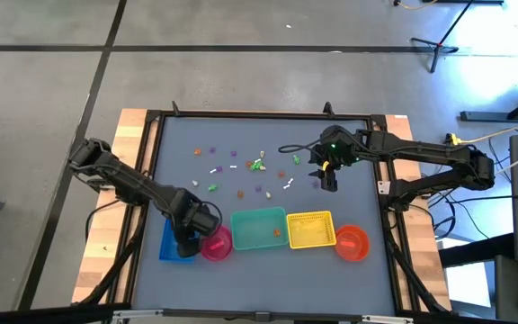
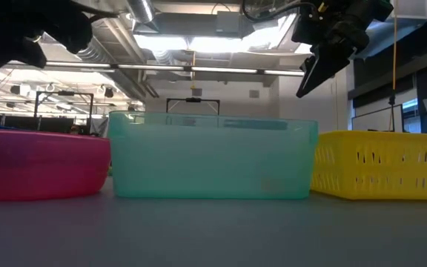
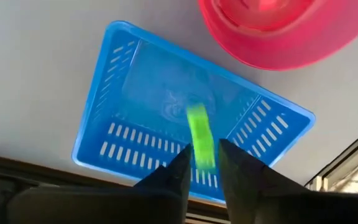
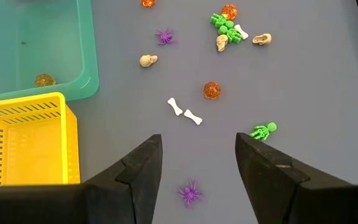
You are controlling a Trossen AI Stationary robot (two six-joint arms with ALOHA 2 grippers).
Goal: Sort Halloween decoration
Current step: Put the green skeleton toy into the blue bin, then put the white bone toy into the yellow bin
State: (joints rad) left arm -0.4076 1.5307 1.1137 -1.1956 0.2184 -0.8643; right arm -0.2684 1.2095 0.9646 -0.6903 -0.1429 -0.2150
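Small trinkets lie scattered on the grey table: in the right wrist view a green figure, an orange pumpkin, two white bones, a purple spider and skulls. My right gripper hangs open above them, raised off the table. My left gripper is over the blue basket, its fingers a narrow gap apart. A green trinket shows as a blurred streak running from between the fingertips toward the basket floor.
Along the table's near side stand the blue basket, pink bowl, teal bin, yellow basket and orange bowl. An orange pumpkin lies in the teal bin. A black frame edges the table.
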